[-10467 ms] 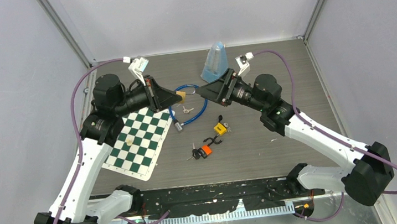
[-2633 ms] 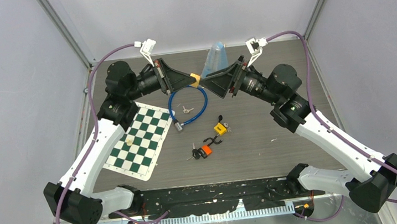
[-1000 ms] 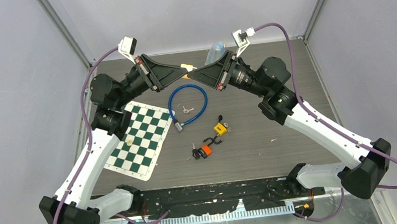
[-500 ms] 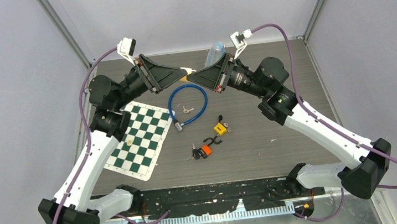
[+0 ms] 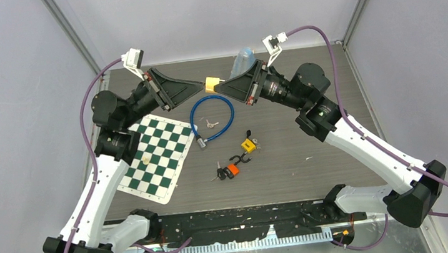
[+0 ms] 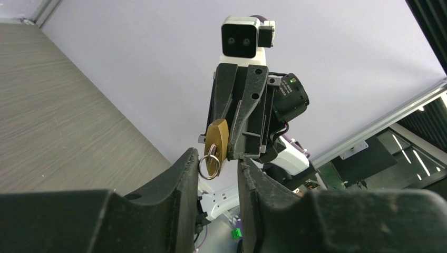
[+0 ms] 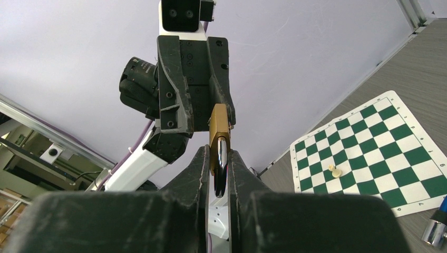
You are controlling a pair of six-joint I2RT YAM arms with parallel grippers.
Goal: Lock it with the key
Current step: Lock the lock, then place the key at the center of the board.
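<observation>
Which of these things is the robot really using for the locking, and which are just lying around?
For the job:
brass padlock, pinched in the right gripper
key ring hanging at the padlock
left gripper, right beside it

Just lying about:
blue cable lock
loose keys
chessboard mat
white pawn
yellow padlock
orange padlock
clear blue container

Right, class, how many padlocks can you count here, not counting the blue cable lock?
3. The brass padlock is held aloft in the right tool; the yellow padlock lies on the table; the orange padlock lies beside it, toward the near edge. None appears hidden.
</observation>
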